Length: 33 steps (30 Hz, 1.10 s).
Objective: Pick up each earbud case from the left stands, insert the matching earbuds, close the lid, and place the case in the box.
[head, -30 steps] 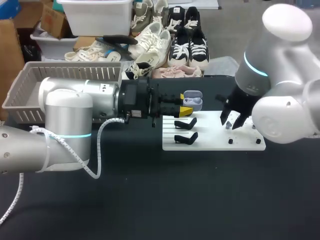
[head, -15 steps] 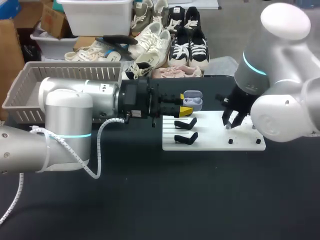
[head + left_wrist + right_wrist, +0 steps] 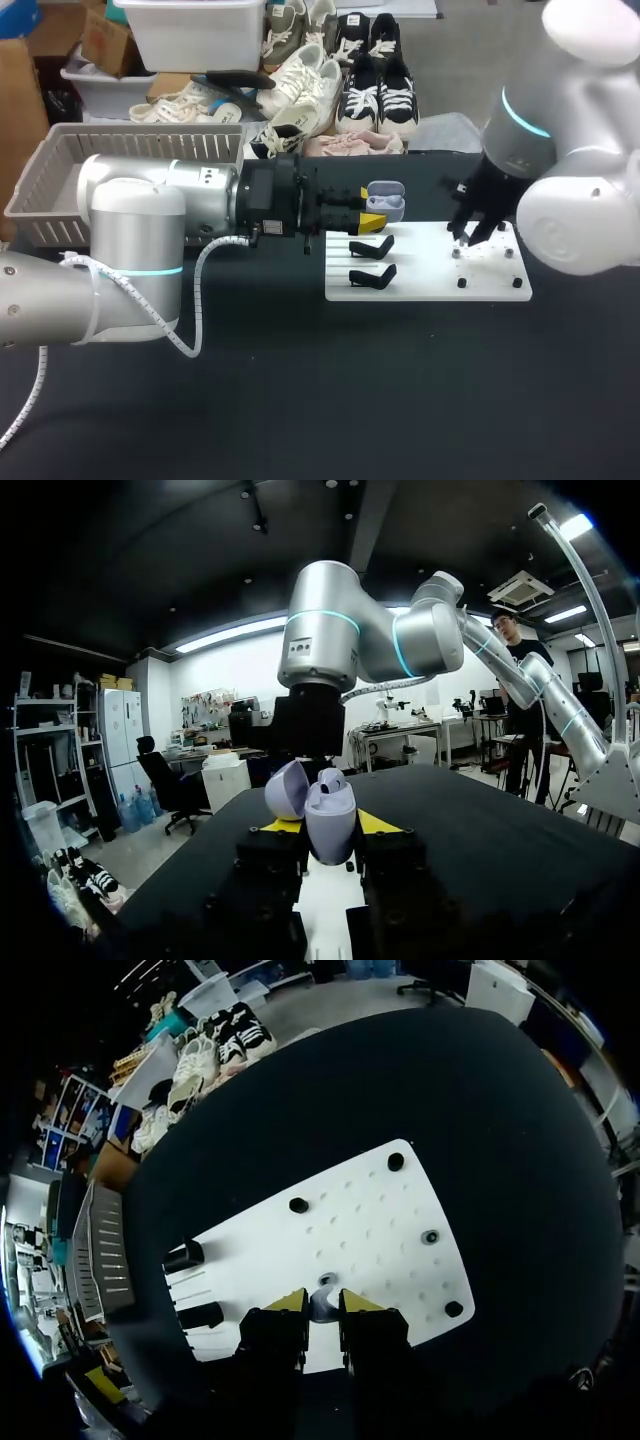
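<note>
Lavender case [image 3: 330,805], lid open, stands upright, clamped in the left gripper [image 3: 322,830]. Over the white board [image 3: 385,1215] the right gripper [image 3: 322,1303] is narrow and seems to pinch a small earbud [image 3: 324,1309]. The case is held to its left, with the open mouth facing up.

You are working over a plain black tabletop [image 3: 300,400], matte and even in tone, which fills the head view from the near side up to a straight far edge. Light falls on it from above and leaves only soft, short shadows. Seen from the right wrist, the same dark surface spreads wide on every side. Seen from the left wrist, it runs ahead as a flat plane with a faint sheen.
</note>
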### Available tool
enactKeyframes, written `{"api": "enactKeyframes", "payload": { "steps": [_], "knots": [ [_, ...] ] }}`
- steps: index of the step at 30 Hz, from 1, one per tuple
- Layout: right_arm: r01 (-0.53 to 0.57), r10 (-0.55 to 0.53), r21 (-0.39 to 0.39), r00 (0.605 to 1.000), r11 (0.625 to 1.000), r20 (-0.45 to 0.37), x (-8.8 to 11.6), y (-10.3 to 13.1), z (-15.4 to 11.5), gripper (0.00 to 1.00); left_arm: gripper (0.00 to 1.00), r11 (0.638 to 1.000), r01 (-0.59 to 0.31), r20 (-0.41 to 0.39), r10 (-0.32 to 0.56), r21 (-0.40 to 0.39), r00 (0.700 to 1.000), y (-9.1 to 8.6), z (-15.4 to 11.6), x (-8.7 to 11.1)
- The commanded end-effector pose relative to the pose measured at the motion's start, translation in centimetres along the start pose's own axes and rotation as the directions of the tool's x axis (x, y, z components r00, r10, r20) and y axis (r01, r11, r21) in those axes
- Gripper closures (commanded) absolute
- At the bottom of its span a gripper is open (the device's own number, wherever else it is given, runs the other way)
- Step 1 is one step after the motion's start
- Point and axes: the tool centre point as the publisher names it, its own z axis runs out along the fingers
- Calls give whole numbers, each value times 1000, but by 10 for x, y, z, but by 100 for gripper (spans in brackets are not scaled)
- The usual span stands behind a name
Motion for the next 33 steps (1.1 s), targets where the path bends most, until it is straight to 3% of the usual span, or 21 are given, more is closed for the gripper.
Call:
{"api": "enactKeyframes", "payload": {
  "steps": [1,6,13,19,26,33],
  "knots": [
    [10,-10,-25,1000,1000,2,7,-8,-30,100,100,1000,-1,1,1,-2,1000,0,0,0],
    [37,-38,-82,999,996,-9,3,-1,-70,100,100,1000,-1,1,1,-2,1000,0,0,0],
    [121,-113,-188,992,975,55,7,21,-142,100,100,1000,-1,1,1,-2,1000,0,0,0],
    [232,-214,-193,971,953,109,18,44,-185,100,100,1000,-1,1,1,-2,1000,0,0,0],
    [423,-425,-104,905,900,-2,45,74,-199,100,100,1000,-1,1,1,-2,1000,0,0,0],
    [500,-506,-87,859,861,-72,66,106,-198,100,100,1000,-1,1,1,-2,1000,0,0,0]
  ]
}}
